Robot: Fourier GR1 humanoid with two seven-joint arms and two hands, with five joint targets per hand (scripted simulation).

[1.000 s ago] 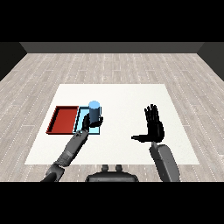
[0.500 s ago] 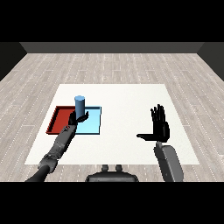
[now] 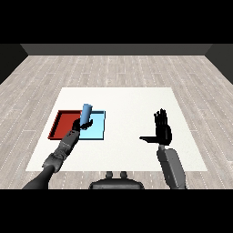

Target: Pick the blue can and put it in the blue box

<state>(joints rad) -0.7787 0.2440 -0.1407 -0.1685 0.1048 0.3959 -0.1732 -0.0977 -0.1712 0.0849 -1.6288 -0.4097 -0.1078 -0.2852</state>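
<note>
Left hand [image 3: 83,124] curled round blue can [image 3: 86,113], near upright, slightly tilted

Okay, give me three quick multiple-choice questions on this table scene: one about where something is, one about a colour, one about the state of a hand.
1. Where is the blue can?
A. In the left hand over the trays
B. Lying flat by the right hand
C. On the floor

2. What colour is the tray left of the light blue tray?
A. Green
B. Red
C. Yellow

3. How is the right hand?
A. Curled round a can
B. Open, holding nothing
C. Pressing on a tray

Answers: 1 A, the left hand curls round the upright can there. 2 B, the red tray lies beside it. 3 B, its fingers are straight, thumb out.
</note>
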